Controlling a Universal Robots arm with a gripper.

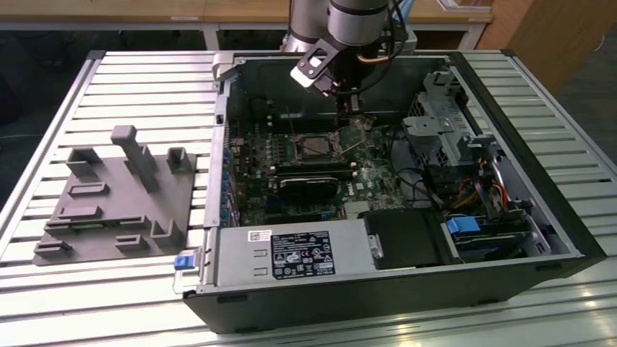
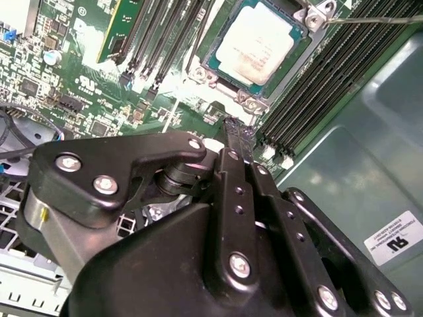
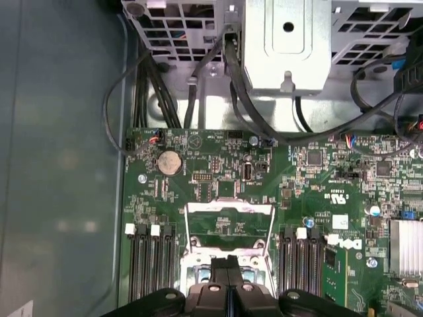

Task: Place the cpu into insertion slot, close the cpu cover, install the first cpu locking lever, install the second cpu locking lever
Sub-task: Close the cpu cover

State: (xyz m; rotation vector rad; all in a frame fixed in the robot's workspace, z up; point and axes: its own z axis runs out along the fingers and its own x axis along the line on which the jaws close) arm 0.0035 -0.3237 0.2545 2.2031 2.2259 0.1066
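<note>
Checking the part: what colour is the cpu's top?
The cpu is silvery grey, best in the second wrist view.

Cpu (image 2: pixel 256 46) clipped at edge (second wrist view).

We log this setting as a robotics lab or workshop. Evidence: a silver slatted metal-profile worktop (image 1: pixel 135 79). A black desktop computer case (image 1: pixel 386 303) lies open on its side on the worktop, its green circuit board (image 1: pixel 381 177) exposed. A grey fixture plate with upright posts (image 1: pixel 106 210) sits beside the case. A grey jointed robot arm (image 1: pixel 357 18) reaches in from above, and pale wooden furniture (image 1: pixel 540 29) stands behind.
</note>
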